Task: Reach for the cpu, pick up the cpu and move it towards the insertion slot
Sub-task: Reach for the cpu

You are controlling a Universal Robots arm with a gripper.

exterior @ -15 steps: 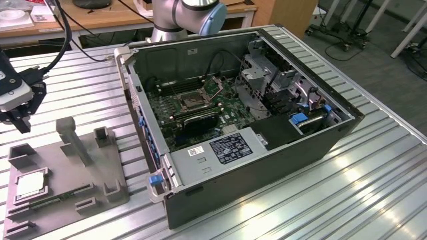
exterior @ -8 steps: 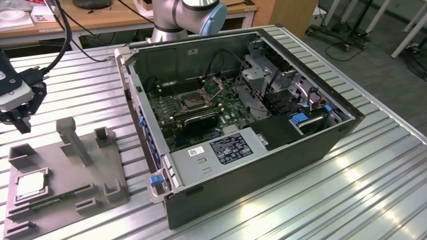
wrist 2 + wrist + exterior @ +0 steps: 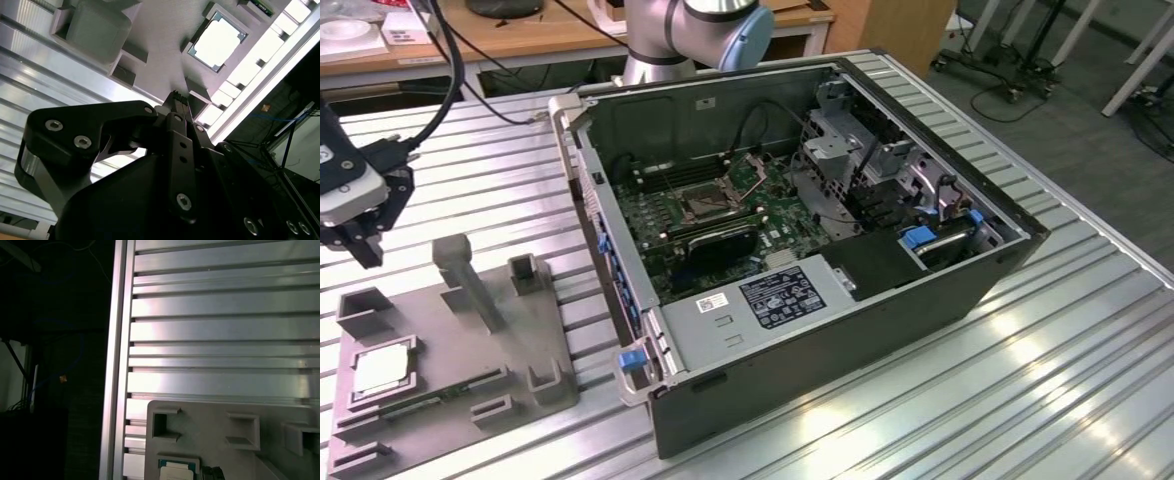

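Cpu [image 3: 380, 372] is seen lying flat in a recess of the grey fixture [image 3: 480, 370] on the counter [image 3: 480, 170]. In the exterior view it lies at about 6 o'clock from the end effector [image 3: 368, 252] and apart from it. The fingers [image 3: 175, 107] are pressed together with nothing between them.

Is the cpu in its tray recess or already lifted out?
In. The cpu lies flat in its recess on the grey tray; the gripper hangs above the tray, apart from the cpu.
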